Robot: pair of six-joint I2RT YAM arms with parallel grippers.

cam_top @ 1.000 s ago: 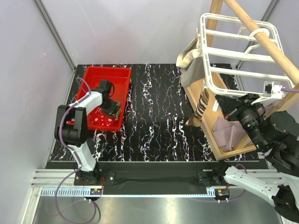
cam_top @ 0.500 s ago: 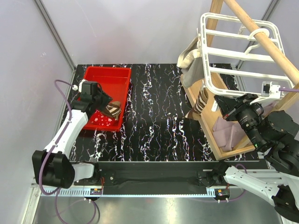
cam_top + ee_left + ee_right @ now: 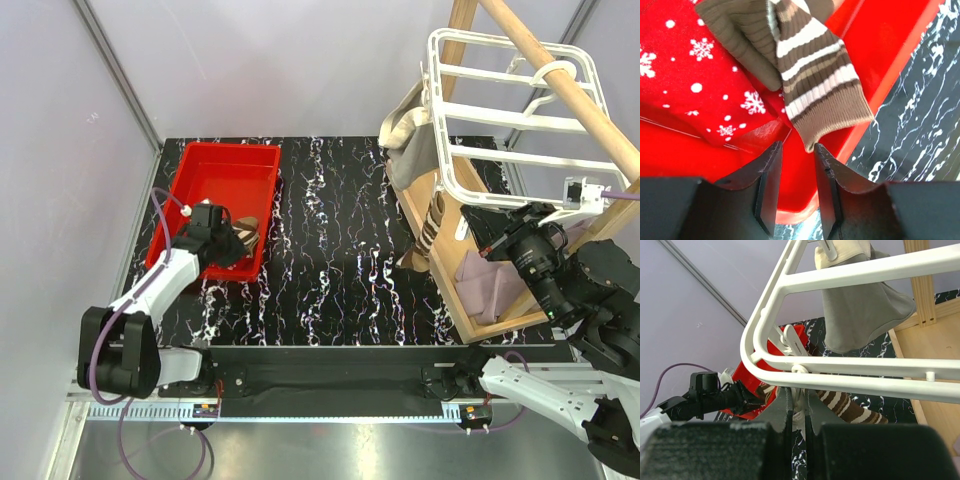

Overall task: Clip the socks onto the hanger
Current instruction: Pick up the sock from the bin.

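A brown-and-cream striped sock [image 3: 810, 75] lies in the red tub over a red snowflake sock [image 3: 695, 75], its cuff by the right wall. My left gripper [image 3: 796, 150] is open by a narrow gap, and the cuff's corner sits just at its fingertips, not pinched. In the top view the gripper [image 3: 226, 240] is at the tub's near right side beside that sock [image 3: 247, 235]. My right gripper [image 3: 799, 402] is shut on a small white clip under the white hanger [image 3: 850, 367]. A second striped sock [image 3: 860, 407] and a beige-grey sock [image 3: 860, 315] hang from the hanger [image 3: 520, 120].
The red tub [image 3: 225, 165] stands at the table's left. A wooden pole [image 3: 570, 85] carries the hanger above a wooden frame [image 3: 440, 250] at the right. A mauve sock [image 3: 490, 280] lies on the frame's base.
My left arm swung out, rose a little and opened its gripper by the tub's near right edge. The sock still lies in the tub. The right arm has not moved.
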